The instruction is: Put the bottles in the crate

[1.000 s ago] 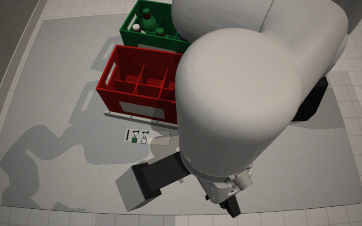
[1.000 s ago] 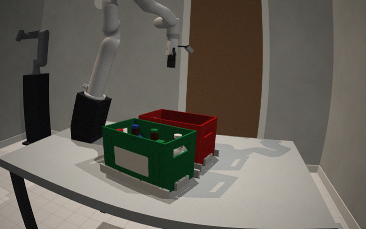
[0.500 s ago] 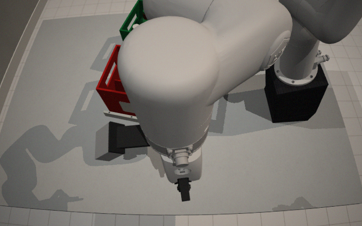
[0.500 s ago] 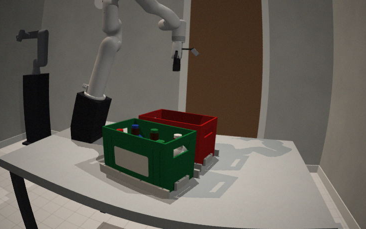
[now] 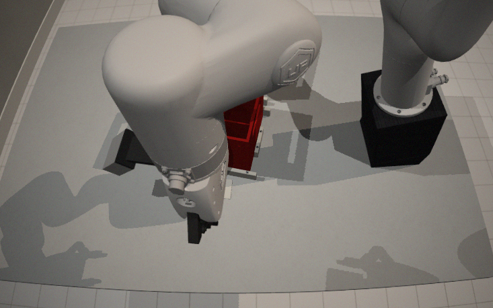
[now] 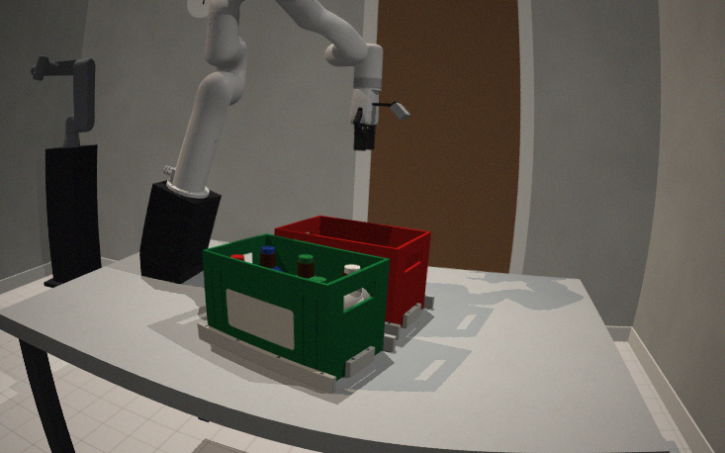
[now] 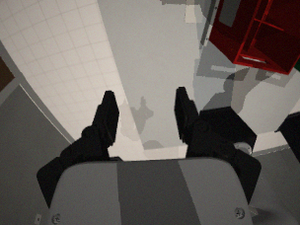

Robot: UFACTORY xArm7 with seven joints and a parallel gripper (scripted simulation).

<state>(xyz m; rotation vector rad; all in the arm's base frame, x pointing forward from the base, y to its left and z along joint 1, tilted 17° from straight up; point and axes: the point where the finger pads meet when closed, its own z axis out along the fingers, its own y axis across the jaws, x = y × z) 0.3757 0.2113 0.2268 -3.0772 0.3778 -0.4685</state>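
My gripper (image 5: 197, 232) (image 6: 364, 147) (image 7: 145, 100) is open and empty, high above the table on the far side of the red crate from the green one. The red crate (image 5: 239, 152) (image 6: 408, 293) (image 7: 228, 43) stands level; the parts of its compartments that show hold no bottle. The green crate (image 6: 347, 316) (image 7: 297, 68) stands beside it with several bottles. Caps showing are red (image 6: 237, 257), blue (image 6: 267, 249), green (image 6: 306, 258), a lower green (image 6: 317, 279) and white (image 6: 351, 268). Only an end of the pick list (image 5: 228, 191) (image 7: 192, 15) shows; its lines are hidden.
Pale rails (image 5: 242, 173) (image 6: 266, 352) edge the crates on the table (image 5: 297, 237) (image 6: 522, 366). The black base block (image 5: 401, 145) (image 6: 179, 233) carries my arm. My arm covers much of the red crate in the top view. Another arm (image 6: 84, 95) stands farther back.
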